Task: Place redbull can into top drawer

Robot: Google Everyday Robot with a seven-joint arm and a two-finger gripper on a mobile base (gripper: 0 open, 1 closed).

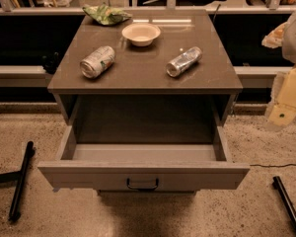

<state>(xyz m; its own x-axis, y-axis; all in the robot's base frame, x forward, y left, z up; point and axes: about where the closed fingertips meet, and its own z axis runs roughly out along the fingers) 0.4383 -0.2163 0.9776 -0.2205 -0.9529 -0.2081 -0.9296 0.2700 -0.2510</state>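
The drawer (89, 175) is found nearest, pulled out below the front edge of the table (138, 78), with its dark handle (142, 183) centred on the front panel. Nothing is seen inside it. The opening step is therefore judged done, while the grasping, carrying and setting down are all left. The task is taken to be at an early stage.

The redbull can (184, 61) is laid on its side on the table, nearer the right edge than the left and nearer the front edge than the back. It is touched by nothing. A fatter white can (97, 61) is laid on its side in the left half. A bowl (141, 33) is set between the two, toward the back edge, and a green bag (106, 15) is placed by the back left corner.

The claw (284, 110) is seen off the table, beyond the right edge near the front right corner. It is fully apart. The redbull can is kept well apart from it, to its left and further back, with the table's right edge between them. A reach in over that edge is judged to be needed before any grasp.
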